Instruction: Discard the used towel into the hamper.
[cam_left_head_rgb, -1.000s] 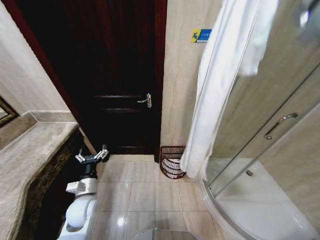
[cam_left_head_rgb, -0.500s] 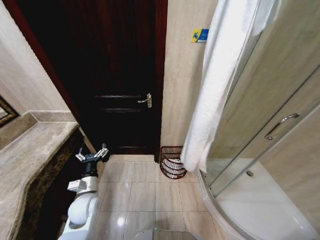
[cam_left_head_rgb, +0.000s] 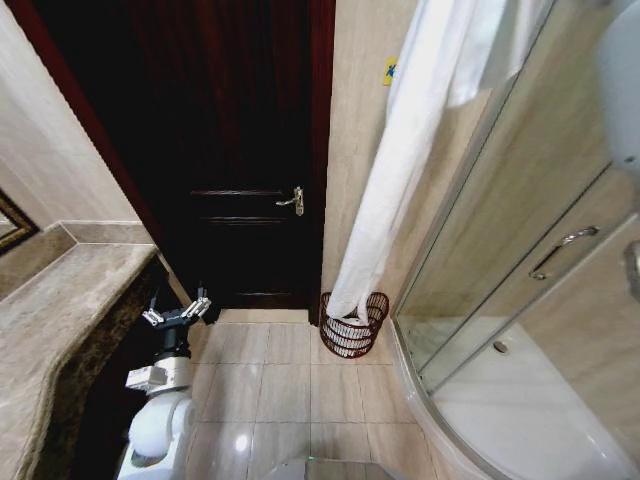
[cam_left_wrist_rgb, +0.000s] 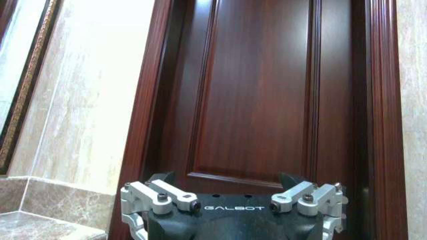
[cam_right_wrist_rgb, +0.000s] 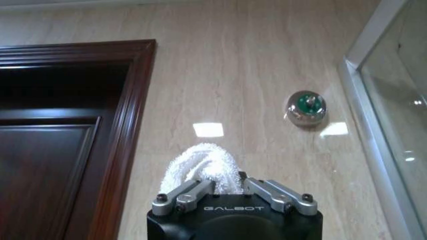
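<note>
white towel (cam_left_head_rgb: 385, 190), dark reddish-brown hamper (cam_left_head_rgb: 352, 335), beige tiles.

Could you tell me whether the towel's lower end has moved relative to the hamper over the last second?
Yes. The towel's lower end has swung toward the door and now hangs over the hamper.

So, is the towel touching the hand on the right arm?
Touching: the right wrist view shows the towel pinched between the right hand's fingers.

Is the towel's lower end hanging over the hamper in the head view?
Yes: the white towel hangs down with its lower end at the rim of the hamper beside the door.
</note>
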